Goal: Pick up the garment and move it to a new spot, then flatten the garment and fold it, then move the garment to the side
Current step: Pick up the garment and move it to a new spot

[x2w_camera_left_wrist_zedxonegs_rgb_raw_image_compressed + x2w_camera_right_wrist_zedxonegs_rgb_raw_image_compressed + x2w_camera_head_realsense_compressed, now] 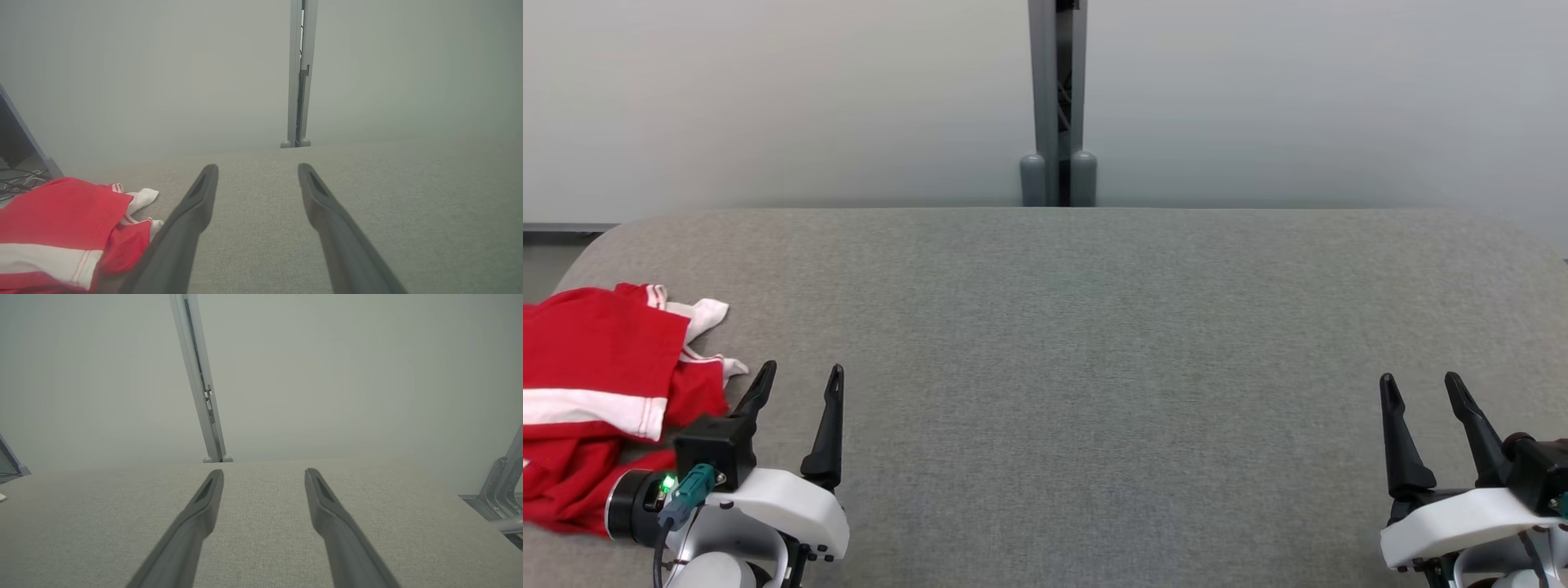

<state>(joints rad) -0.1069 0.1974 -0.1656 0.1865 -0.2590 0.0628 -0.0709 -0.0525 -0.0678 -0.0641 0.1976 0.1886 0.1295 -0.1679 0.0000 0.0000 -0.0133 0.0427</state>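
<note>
Red garment (596,384) lies crumpled at nine o'clock on the grey table (1094,327) as left gripper (801,371) and right gripper (1420,380) hover, fingers spread wide.

A wide stretch of bare grey tabletop (1094,343) is left open between the left claw (801,371) and the right claw (1420,380), and ahead of both as far as the far edge. The left end is taken up by a heap of red and white garments (596,384), found just beside the left claw's outer finger. Passage beyond the far edge is barred by a pale wall (768,98) and a grey upright post (1058,98) at its middle. Metal brackets (504,477) are seen off the right end.
</note>
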